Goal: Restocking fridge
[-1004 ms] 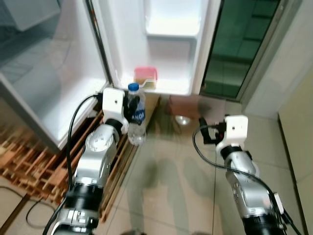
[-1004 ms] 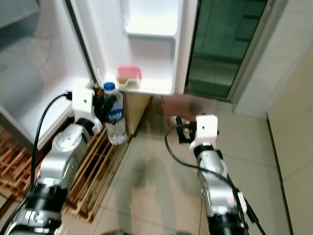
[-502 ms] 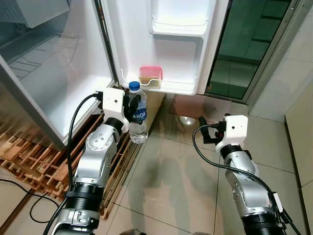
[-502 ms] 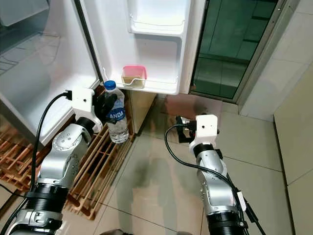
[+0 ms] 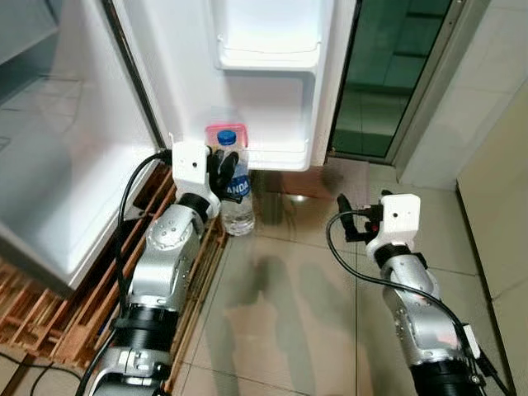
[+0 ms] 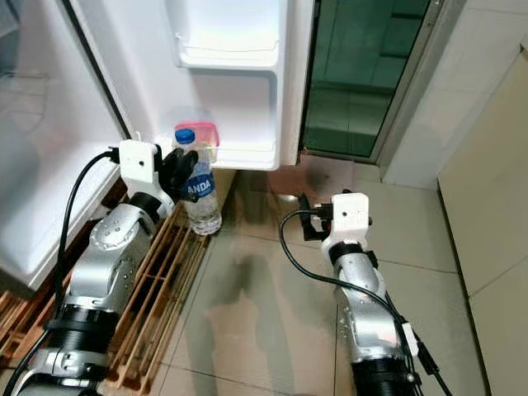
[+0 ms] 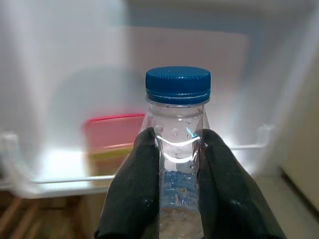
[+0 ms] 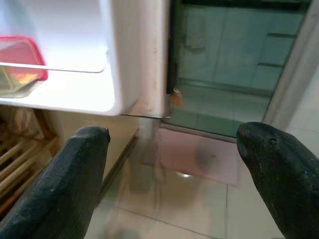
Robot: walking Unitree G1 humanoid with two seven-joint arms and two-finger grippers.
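Our left arm reaches forward toward the open fridge door, and our left gripper [image 7: 177, 189] clamps the neck of a clear water bottle [image 5: 236, 188] with a blue cap [image 7: 178, 84], holding it upright in the air just in front of the lowest door shelf [image 5: 276, 155], at about 11 o'clock in the head view. Our right arm is bent at our side, its right gripper [image 8: 174, 169] spread wide with nothing between the fingers, out at about 4 o'clock over the tiled floor [image 5: 289, 313].

The lowest door shelf holds a red-lidded container [image 7: 112, 137], directly behind the bottle; the shelf to the container's right looks free. Another door shelf [image 5: 266, 56] sits above at 12 o'clock.

A wooden pallet [image 5: 82, 305] runs under the fridge at 8 o'clock, its edge beside our left forearm. A dark glass door [image 5: 396, 74] stands at 2 o'clock.
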